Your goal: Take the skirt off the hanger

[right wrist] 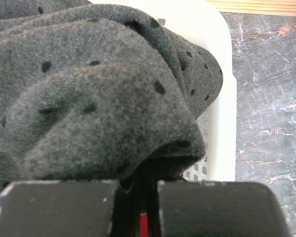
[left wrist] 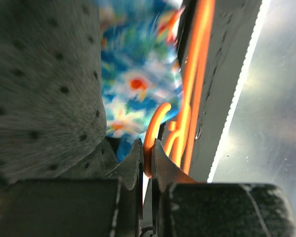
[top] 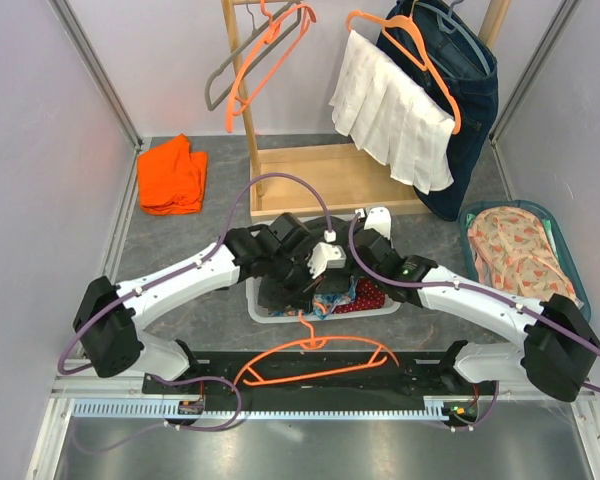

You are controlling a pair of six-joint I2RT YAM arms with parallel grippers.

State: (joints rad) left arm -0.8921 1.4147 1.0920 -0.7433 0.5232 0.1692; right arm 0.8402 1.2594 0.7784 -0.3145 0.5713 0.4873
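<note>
The orange hanger (top: 315, 362) is held up at the near table edge, its hook (top: 303, 322) pointing towards the white basket (top: 254, 308). My left gripper (left wrist: 147, 153) is shut on the hook (left wrist: 153, 129); the hanger's bars (left wrist: 195, 74) run up beside it. The grey dotted skirt (right wrist: 98, 89) is bunched over the basket (right wrist: 222, 98) and fills the left of the left wrist view (left wrist: 39, 89). My right gripper (right wrist: 147, 195) is shut on a fold of that skirt. In the top view both grippers meet over the basket, where the skirt (top: 278, 294) shows as a dark heap.
Floral blue fabric (left wrist: 133, 84) and red cloth (top: 365, 297) lie in the basket. A wooden rack (top: 330, 175) at the back holds empty hangers (top: 265, 55), a white skirt (top: 395, 110) and a denim skirt (top: 472, 85). Orange cloth (top: 172, 175) lies back left; a teal basket (top: 565, 255) stands right.
</note>
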